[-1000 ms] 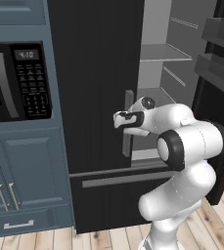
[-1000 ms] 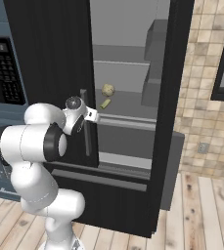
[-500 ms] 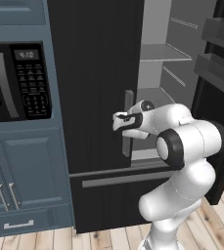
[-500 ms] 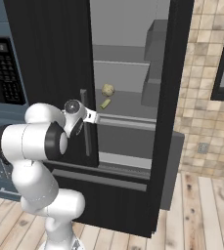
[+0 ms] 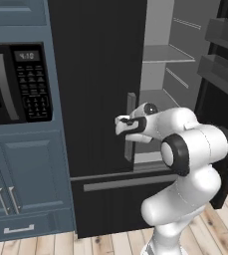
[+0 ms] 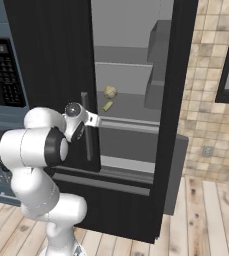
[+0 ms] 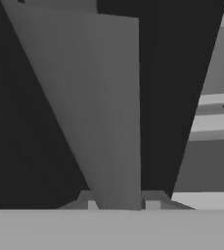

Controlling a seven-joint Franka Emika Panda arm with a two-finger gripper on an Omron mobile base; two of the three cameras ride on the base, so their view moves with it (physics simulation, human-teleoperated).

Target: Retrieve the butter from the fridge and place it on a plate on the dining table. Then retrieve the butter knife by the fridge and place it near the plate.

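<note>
My gripper [image 7: 117, 204] is clamped on the grey handle [image 7: 101, 112] of the fridge's left door [image 5: 93, 84]; the hand view has the bar rising straight up between my two fingertips [image 7: 92, 205], with no gap either side. A second ago the jaws stood wide around this same handle, half a second ago they were partway in, and now they are fully home on it. My base has not shifted in that time; only the fingers and, slightly, the arm moved.

From the left base view, my gripper [image 5: 128, 124] sits about mid-height on the handle [image 5: 130, 127], against the door's inner edge. From the right base view, the gripper [image 6: 92, 120] meets the handle [image 6: 87, 127] at the same level.

Reading: the grasp step is done, and the left door is not yet swung. It still lies flat, covering its half of the fridge [image 6: 171, 100].

Beyond the door, the right side is already open and the grey shelves show. The butter [image 6: 107, 106] lies on the middle shelf [image 6: 131, 107], just behind the closed door's edge, with a small round pale item [image 6: 110, 92] just behind it, close but apart as far as I can tell.

Judgement: the butter sits close to the left door's edge, so pulling this door back should clear the reach. The pull must follow the hinge arc, or the fingers may slip off the bar.
</note>
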